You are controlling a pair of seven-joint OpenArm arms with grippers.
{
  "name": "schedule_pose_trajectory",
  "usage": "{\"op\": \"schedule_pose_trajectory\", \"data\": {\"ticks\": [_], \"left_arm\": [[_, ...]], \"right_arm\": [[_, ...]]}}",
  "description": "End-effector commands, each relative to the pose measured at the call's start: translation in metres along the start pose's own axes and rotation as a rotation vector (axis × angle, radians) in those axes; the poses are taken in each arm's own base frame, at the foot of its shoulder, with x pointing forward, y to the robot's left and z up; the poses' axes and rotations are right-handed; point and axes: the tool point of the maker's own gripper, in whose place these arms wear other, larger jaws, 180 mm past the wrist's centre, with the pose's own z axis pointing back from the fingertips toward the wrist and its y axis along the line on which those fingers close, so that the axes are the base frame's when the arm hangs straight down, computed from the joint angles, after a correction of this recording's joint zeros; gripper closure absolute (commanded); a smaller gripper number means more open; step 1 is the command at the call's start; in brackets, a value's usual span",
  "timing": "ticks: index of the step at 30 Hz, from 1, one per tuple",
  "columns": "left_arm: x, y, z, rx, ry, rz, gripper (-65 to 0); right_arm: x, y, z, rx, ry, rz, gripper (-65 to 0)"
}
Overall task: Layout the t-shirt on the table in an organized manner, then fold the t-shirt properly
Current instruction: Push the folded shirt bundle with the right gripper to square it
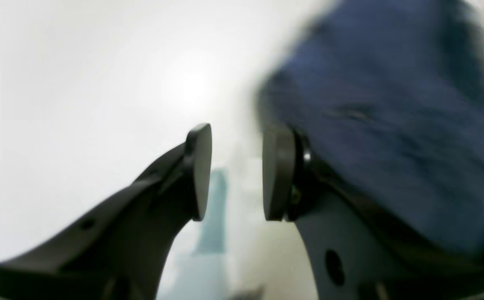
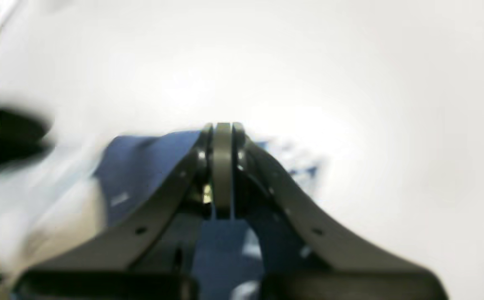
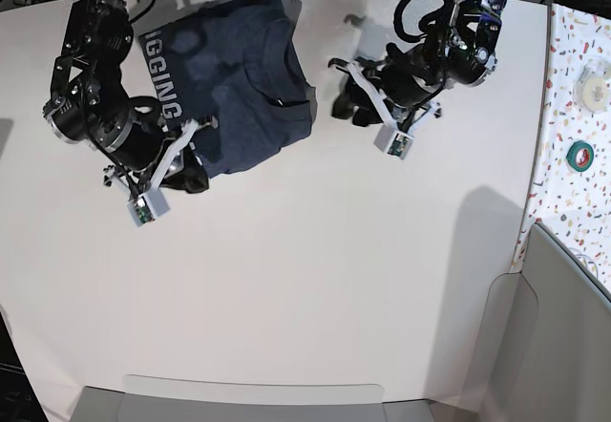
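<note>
The t-shirt lies on the white tabletop at about 11 o'clock of the base view, partly folded, with white letters showing along its left side. The right tool is at the lower left corner of the cloth, near 9 o'clock. Its jaws are pressed together, and the blue cloth lies well below them, so it does not hold the t-shirt; it is probably there to pull this edge into line or to carry it over for a fold.

The left tool is at about 1 o'clock, just beside the right edge of the t-shirt. Its jaws stand about a third open with nothing between them; the cloth is only next to one finger, not gripped. I think it waits there to take the other side.

On the speckled side surface at 3 o'clock are a green tape roll and a white roll, well apart from the work. A grey bin stands at 5 o'clock. Nothing lies between the tools and the t-shirt; only the two arms could cross each other.
</note>
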Motion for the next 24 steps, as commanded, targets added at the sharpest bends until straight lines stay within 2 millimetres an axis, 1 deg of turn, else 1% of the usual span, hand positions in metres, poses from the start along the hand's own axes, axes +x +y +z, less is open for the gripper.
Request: {"op": "schedule_pose_trajectory", "data": {"ticks": [1, 3, 4, 7, 9, 11, 13, 15, 17, 20, 24], "left_arm": [[0.016, -0.013, 0.004, -0.064, -0.054, -0.002, -20.4], [0.017, -0.036, 0.008, -0.202, -0.054, 0.024, -20.4], [0.017, -0.044, 0.010, -0.255, -0.047, 0.037, -20.4], [0.036, -0.057, 0.025, -0.390, -0.074, 0.035, -17.5], [0.042, -0.073, 0.037, -0.509, -0.082, -0.006, -15.5], [0.044, -0.085, 0.048, -0.605, -0.092, -0.051, -14.9], [0.044, -0.092, 0.055, -0.661, -0.102, -0.080, -14.8], [0.037, -0.093, 0.054, -0.673, -0.076, -0.095, -14.7], [0.026, -0.096, 0.047, -0.686, -0.029, -0.088, -14.6], [-0.001, -0.100, 0.030, -0.655, 0.069, -0.137, -14.5], [-0.037, -0.111, 0.011, -0.605, 0.205, -0.307, -14.5]], "right_arm": [[0.016, -0.012, -0.001, -0.037, -0.035, 0.024, 0.0], [0.012, -0.033, -0.012, -0.096, 0.011, 0.018, 0.0], [0.011, -0.041, -0.017, -0.112, 0.027, 0.011, 0.0], [0.008, -0.060, -0.035, -0.117, 0.044, -0.002, 0.0], [0.004, -0.069, -0.047, -0.111, 0.070, 0.002, 0.0], [0.003, -0.071, -0.061, -0.103, 0.102, 0.019, 0.0], [0.004, -0.065, -0.074, -0.093, 0.121, 0.061, 0.0], [0.006, -0.054, -0.085, -0.070, 0.125, 0.109, 0.0], [0.008, -0.045, -0.095, -0.048, 0.131, 0.144, 0.0], [0.009, -0.036, -0.105, -0.022, 0.144, 0.172, 0.0], [0.018, -0.034, -0.110, -0.013, 0.136, 0.180, 0.0]]}}
